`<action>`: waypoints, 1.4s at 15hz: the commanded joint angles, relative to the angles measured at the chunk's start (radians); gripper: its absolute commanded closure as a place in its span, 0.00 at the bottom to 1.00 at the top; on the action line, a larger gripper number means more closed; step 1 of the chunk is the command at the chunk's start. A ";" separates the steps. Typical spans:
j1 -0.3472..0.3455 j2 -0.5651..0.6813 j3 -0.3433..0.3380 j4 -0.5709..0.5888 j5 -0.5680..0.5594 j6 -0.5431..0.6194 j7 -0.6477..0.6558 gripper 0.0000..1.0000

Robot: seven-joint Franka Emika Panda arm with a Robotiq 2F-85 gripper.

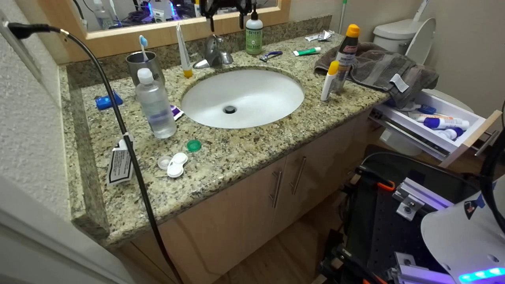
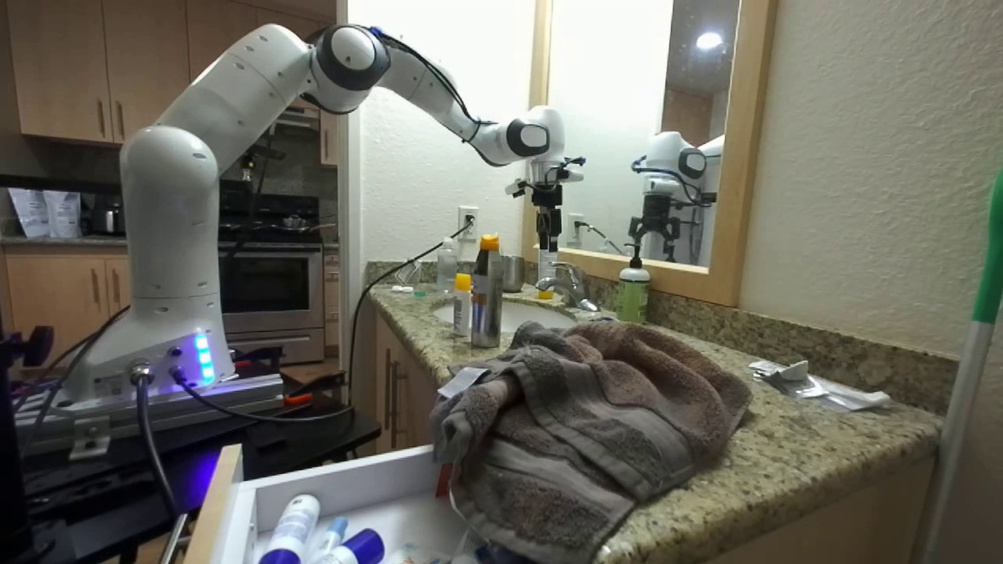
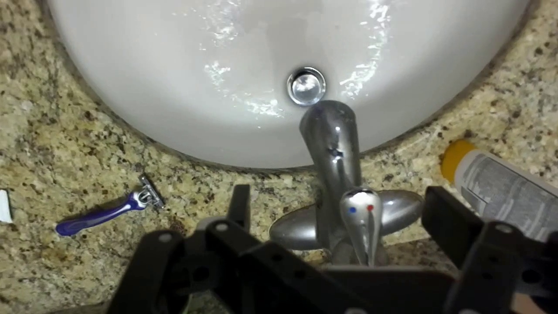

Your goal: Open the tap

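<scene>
Tap (image 3: 335, 161) at basin (image 3: 174, 100) edge, below wide-spread end effector (image 3: 336, 194)

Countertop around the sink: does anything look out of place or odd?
Yes. The gray-brown towel lies crumpled, hanging over the edge of the counter at the pulled-out drawer, where it might snag if the drawer shuts. A green cap lies loose near the white lens case.

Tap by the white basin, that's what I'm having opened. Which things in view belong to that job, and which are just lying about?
For the job:
tap
gripper

Just lying about:
purple razor
green soap bottle
clear bottle
towel
</scene>
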 commanded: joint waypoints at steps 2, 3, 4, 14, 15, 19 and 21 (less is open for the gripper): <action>-0.031 0.040 0.001 0.053 -0.002 -0.057 -0.076 0.00; -0.038 0.054 0.002 0.071 -0.003 -0.066 -0.090 0.00; -0.037 0.059 0.000 0.073 -0.003 -0.064 -0.093 0.00; -0.022 0.114 0.019 0.127 0.034 -0.035 -0.017 0.00; -0.020 0.136 0.014 0.149 0.035 -0.030 0.008 0.00; -0.018 0.130 0.019 0.131 0.034 -0.014 0.048 0.00; -0.016 0.144 0.013 0.142 0.032 0.001 0.070 0.25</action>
